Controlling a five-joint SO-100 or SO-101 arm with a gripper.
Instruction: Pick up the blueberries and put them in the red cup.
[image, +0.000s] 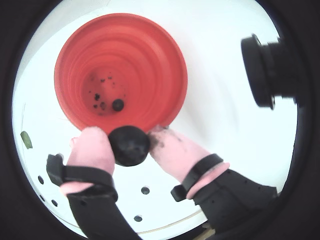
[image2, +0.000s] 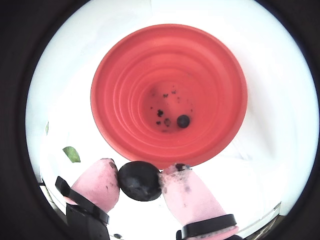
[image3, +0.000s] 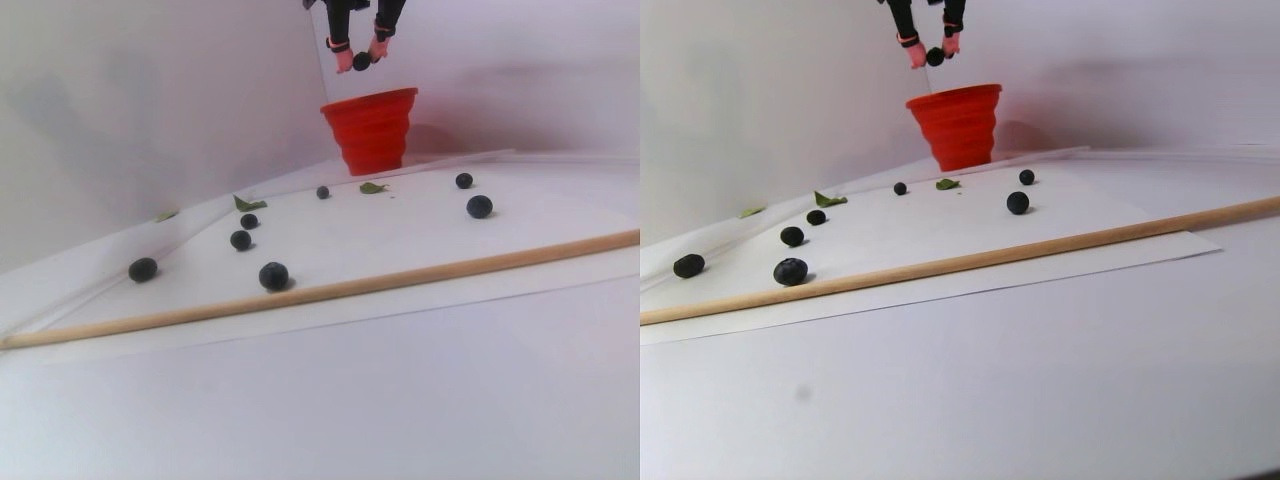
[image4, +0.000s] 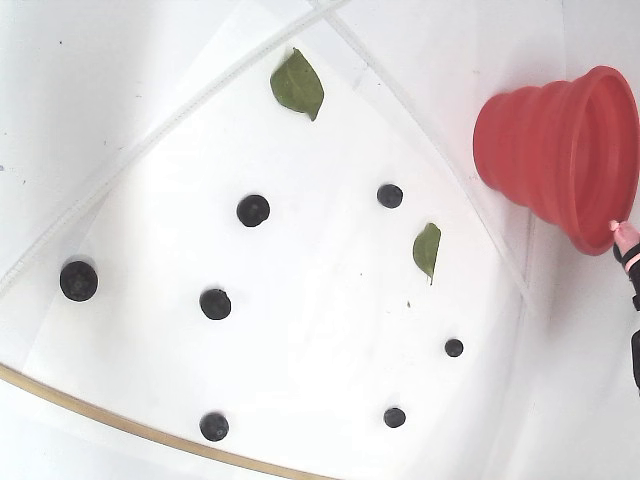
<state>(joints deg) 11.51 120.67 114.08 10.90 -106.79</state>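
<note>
The pincer (image2: 140, 181), clamped on a blueberry (image2: 139, 181) across its middle, hovers at the red cup (image2: 120, 75) rim; soft, easily bruised fruit likely needs light pressure.

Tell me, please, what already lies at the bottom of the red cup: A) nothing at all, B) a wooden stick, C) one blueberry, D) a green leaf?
C: in both wrist views one small blueberry sits on the floor of the red cup among dark specks, while the gripper holds another blueberry over the rim.
</note>
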